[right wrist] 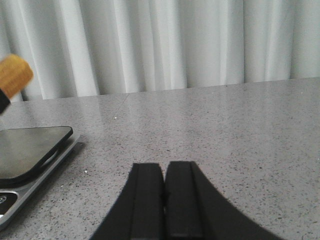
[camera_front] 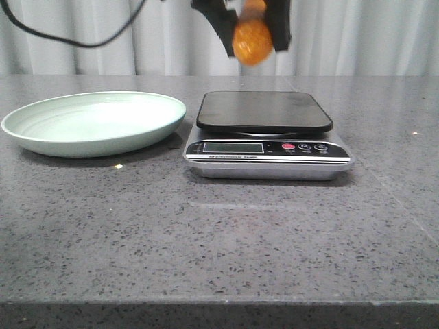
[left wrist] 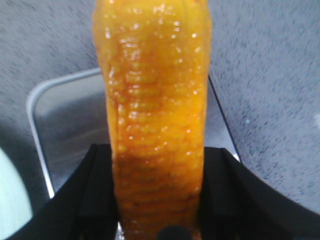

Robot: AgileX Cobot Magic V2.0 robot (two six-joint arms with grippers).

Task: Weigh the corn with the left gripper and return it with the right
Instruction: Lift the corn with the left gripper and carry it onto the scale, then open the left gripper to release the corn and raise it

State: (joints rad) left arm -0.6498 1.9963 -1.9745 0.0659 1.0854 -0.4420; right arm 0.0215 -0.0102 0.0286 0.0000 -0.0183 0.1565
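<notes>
My left gripper (camera_front: 251,31) is shut on the corn (camera_front: 252,40), an orange-yellow bumpy cob, and holds it high above the far part of the scale (camera_front: 264,111). In the left wrist view the corn (left wrist: 155,115) fills the middle between the two black fingers (left wrist: 95,190), with the scale's silver edge (left wrist: 45,120) below. The corn's end also shows in the right wrist view (right wrist: 14,75). My right gripper (right wrist: 164,172) is shut and empty, low over the table to the right of the scale (right wrist: 30,150); it does not show in the front view.
A pale green plate (camera_front: 41,140) stands on the grey speckled table, left of the scale. The scale has a black platform and a silver base with a display and buttons (camera_front: 288,147). White curtains hang behind the table.
</notes>
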